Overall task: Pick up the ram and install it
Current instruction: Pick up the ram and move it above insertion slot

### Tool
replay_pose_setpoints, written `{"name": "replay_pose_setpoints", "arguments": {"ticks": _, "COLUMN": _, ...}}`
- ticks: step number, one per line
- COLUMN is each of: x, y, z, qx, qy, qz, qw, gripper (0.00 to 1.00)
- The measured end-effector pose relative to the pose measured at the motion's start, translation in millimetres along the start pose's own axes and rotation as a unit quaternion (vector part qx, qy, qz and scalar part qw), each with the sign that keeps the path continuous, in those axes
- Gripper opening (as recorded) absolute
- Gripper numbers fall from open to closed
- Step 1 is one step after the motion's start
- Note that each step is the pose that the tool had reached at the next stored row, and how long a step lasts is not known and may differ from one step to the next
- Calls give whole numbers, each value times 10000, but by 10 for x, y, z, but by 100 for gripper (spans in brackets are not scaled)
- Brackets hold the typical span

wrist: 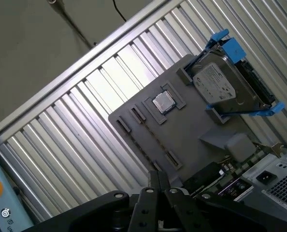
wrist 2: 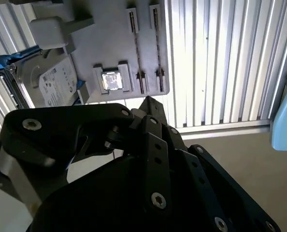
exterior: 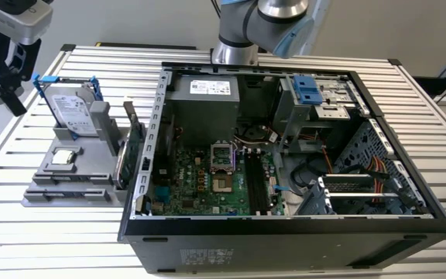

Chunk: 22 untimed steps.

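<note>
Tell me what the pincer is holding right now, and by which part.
Nothing is held: the pincer is shut and bare, in the air near the grey tray.

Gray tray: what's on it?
A hard drive in a blue frame stands at one end; a processor chip sits in a recess. The narrow slots hold RAM sticks. The fingers cover one tray edge in the first wrist view.

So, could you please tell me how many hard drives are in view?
1. The hard drive stands upright on the gray holder, at the exterior view's left of the computer case. More may sit hidden inside the case.
</note>
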State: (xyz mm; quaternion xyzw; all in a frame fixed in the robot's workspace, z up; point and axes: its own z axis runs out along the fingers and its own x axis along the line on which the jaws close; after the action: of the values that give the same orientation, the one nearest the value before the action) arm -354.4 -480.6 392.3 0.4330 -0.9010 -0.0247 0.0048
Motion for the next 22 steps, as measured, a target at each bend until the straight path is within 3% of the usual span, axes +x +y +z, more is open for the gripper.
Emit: {"name": "replay_pose_setpoints", "arguments": {"ticks": 22, "x": -10, "y": 11, "z": 1, "qx": -4, "qy": 18, "qz": -383, "qw": 9993, "gripper": 0}}
